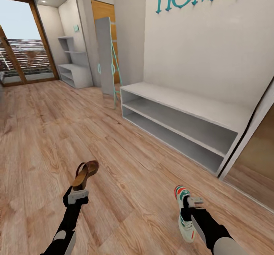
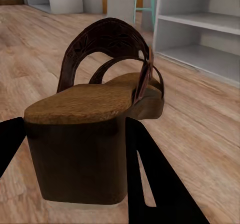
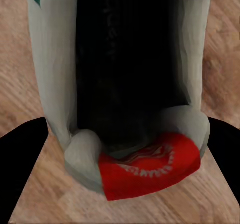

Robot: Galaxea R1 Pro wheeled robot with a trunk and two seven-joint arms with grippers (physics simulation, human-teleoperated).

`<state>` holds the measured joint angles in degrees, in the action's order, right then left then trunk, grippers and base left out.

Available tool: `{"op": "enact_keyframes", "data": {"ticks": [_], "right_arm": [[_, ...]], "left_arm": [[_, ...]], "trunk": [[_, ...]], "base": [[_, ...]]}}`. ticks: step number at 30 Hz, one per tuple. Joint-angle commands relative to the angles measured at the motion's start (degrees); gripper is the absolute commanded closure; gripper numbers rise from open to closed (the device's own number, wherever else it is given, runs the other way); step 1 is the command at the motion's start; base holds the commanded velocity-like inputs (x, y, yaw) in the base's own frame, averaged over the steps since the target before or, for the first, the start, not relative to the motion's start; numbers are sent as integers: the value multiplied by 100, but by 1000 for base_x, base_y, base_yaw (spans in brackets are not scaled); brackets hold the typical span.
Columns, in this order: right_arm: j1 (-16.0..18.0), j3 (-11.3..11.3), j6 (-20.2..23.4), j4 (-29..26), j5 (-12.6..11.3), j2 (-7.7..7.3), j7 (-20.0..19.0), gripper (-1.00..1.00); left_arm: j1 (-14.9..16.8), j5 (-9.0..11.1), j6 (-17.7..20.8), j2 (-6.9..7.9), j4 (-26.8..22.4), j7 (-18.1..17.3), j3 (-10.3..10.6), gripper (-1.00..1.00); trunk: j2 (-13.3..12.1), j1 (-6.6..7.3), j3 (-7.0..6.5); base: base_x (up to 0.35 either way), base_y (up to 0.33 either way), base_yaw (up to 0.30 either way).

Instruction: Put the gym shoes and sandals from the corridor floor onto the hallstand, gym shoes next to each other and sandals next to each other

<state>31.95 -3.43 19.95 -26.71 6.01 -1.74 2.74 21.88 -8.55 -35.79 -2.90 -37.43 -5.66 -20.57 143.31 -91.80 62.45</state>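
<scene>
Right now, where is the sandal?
In the head view, the sandal is at lower left, gripped at the heel by the left hand, above the wood floor.

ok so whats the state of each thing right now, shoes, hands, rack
sandal: held off the floor, heel end in the left hand
gym shoe: gripped in the right hand
hallstand: both open shelves and top bare
corridor floor: wood planks

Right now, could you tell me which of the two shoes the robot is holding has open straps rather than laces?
The brown sandal in the left gripper: arched straps, bare tan insole. The right gripper holds the white gym shoe.
</scene>
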Motion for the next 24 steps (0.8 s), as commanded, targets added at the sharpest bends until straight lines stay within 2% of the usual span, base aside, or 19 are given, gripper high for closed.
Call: {"op": "enact_keyframes", "data": {"ticks": [1, 17, 24], "right_arm": [[2, 0, 0, -1, 3, 9, 2, 100], [1, 6, 0, 12, 14, 102, 7, 100], [3, 2, -5, 16, 300, 188, 7, 100]], "left_arm": [[0, 3, 1, -3, -2, 1, 0, 100], [0, 3, 2, -5, -2, -1, 0, 100], [0, 3, 2, -7, -2, -4, 0, 100]], "trunk": [[0, 0, 0], [0, 0, 13], [0, 0, 35]], "base": [[347, 141, 227], [347, 142, 271], [347, 143, 162]]}}
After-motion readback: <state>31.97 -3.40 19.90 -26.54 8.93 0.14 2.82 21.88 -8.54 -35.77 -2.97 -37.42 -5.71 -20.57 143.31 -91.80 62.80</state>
